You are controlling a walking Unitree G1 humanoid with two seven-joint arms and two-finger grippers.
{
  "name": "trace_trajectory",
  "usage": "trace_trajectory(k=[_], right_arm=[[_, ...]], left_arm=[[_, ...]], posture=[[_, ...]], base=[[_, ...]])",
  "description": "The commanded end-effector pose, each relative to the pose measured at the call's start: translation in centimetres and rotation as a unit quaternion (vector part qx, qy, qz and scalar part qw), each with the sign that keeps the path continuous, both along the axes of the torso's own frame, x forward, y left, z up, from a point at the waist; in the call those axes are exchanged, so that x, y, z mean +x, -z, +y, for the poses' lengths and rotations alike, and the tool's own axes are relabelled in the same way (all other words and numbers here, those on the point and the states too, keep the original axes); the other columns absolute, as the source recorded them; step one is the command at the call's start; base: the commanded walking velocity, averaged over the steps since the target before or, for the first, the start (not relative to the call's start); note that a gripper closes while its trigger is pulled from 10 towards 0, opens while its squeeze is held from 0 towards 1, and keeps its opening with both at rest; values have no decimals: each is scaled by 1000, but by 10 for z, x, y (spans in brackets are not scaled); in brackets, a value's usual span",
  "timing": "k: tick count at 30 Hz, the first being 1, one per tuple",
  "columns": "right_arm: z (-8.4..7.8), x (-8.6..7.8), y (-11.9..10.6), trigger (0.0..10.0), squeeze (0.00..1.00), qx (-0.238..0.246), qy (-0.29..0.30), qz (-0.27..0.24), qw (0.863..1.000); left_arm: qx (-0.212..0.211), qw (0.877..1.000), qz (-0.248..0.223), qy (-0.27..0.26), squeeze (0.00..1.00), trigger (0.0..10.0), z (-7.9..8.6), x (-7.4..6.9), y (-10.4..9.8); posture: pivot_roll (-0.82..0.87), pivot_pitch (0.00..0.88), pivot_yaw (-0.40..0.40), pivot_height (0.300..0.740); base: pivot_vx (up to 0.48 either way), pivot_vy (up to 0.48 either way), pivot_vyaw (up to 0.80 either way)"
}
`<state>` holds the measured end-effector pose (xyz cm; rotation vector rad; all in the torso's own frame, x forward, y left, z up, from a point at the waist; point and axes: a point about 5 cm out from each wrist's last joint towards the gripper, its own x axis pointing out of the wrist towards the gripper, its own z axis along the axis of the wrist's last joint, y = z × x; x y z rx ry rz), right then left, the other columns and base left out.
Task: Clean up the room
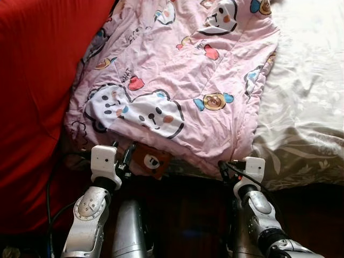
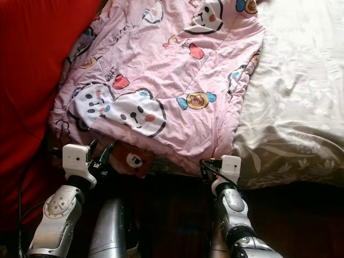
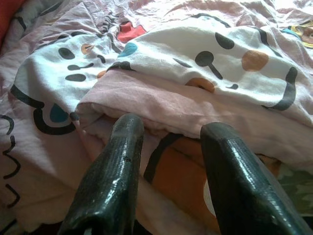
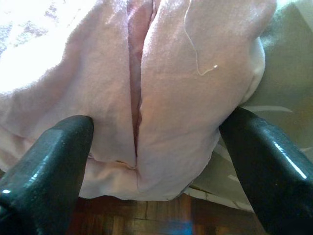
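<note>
My left hand [image 3: 166, 147] was at the near left corner of the pink cotton quilt printed with cartoon bears [image 1: 177, 80], its two black fingers [image 3: 115, 171] parted and resting against the folded edge, closed on nothing. My right hand [image 4: 156, 142] stood wide open at the quilt's near right corner, with the bunched pink fabric lying between the fingers [image 4: 46, 166] but not pinched. The quilt lay folded on the bed, hanging slightly over its near edge above the dark wooden floor [image 1: 183, 215]. To its right lay the cream leaf-patterned bedsheet [image 1: 306, 107], and to its left a red blanket [image 1: 37, 80].
</note>
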<state>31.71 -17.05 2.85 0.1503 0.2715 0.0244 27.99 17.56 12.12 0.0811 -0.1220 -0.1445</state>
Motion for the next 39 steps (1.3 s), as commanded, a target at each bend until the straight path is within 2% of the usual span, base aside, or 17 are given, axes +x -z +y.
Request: trace_trajectory(k=[1,2,3,4,31,39], right_arm=[[3,-5,8,9294,0,3,-6,22,1000],[3,-5,8,8392,0,3,-6,22,1000],[4,-4,7,4706,0,3,-7,22,1000],[3,-4,7,0,0,3,-7,21,1000],[8,-9,13,0,0,13,-4,26,1000],[3,-10,11,0,0,22,12,12,1000]], left_arm=[[2,1000,16,-6,0,10000,2,-6,5],[2,1000,17,-6,0,10000,2,-6,6],[1,1000,19,-6,0,10000,2,-6,6],[1,1000,20,-6,0,10000,2,-7,6],[-5,999,43,-2,0,10000,1,-15,12],[-7,999,42,-1,0,10000,0,-13,12]], posture=[[103,338,87,547],[105,339,86,547],[105,339,86,547],[109,338,84,547],[113,338,84,547],[100,333,82,547]], base=[[0,0,0],[0,0,0],[0,0,0],[0,0,0],[0,0,0],[0,0,0]])
